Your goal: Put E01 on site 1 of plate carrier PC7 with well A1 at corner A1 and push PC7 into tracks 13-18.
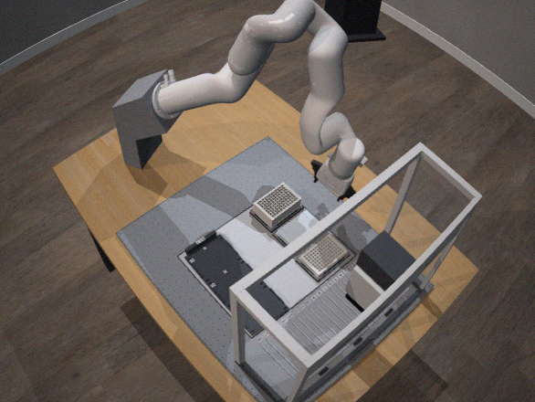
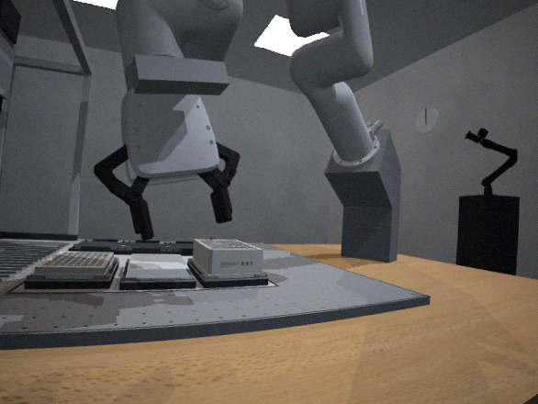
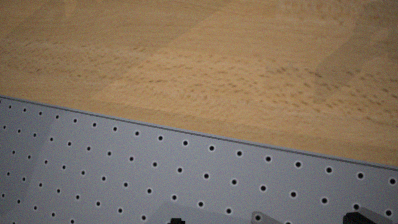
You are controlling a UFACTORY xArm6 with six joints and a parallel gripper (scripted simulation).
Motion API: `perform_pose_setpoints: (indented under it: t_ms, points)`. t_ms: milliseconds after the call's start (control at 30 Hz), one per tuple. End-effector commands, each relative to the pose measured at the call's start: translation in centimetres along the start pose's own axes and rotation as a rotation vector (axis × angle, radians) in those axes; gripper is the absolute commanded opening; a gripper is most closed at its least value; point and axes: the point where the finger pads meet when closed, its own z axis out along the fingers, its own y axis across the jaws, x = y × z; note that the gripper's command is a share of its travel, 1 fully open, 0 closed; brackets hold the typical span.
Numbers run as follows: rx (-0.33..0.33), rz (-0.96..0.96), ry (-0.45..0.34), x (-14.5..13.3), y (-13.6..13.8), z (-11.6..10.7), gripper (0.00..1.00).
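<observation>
The arm (image 1: 319,87) has glossy white, rounded links on an angular grey base (image 1: 139,121). The gripper (image 2: 181,216) has a white shell with small screws, black linkages and flat black fingers (image 2: 221,207).

three plates (image 1: 277,205), one carrier (image 1: 219,267)

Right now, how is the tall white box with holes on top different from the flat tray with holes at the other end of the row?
The tall box stands much higher than the flat tray. The tall box has plain white sides with a small dark marking, while the flat tray's sides are too low to show any. The tall box sits nearest the arm's base; the flat tray sits nearest the white frame. Both have a grid of holes on top and rest in dark holders.
</observation>
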Motion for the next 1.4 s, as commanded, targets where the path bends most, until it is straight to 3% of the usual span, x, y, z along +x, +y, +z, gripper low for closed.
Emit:
perform_pose_setpoints:
  t_ms: [0,300,367,600,667,900,967,1233,1300,1367]
  points:
    - [-0.026,0.023,-0.013,-0.9,0.8,-0.5,1.0]
    - [-0.049,0.046,-0.029,-3.9,2.9,-1.9,1.0]
    - [-0.095,0.085,-0.058,-4.7,3.3,-2.4,1.0]
    - [-0.096,0.086,-0.059,-6.6,4.5,-3.4,1.0]
    - [-0.143,0.123,-0.089,-7.3,5.0,-3.9,1.0]
    - [-0.145,0.124,-0.09,-9.6,6.2,-5.4,1.0]
    - [-0.194,0.157,-0.121,-10.3,6.6,-6.0,1.0]
    - [-0.196,0.159,-0.123,-12.4,7.7,-7.5,1.0]
    - [-0.246,0.189,-0.155,-13.1,8.0,-8.1,1.0]
    - [-0.248,0.19,-0.156,-13.8,8.3,-8.8,1.0]
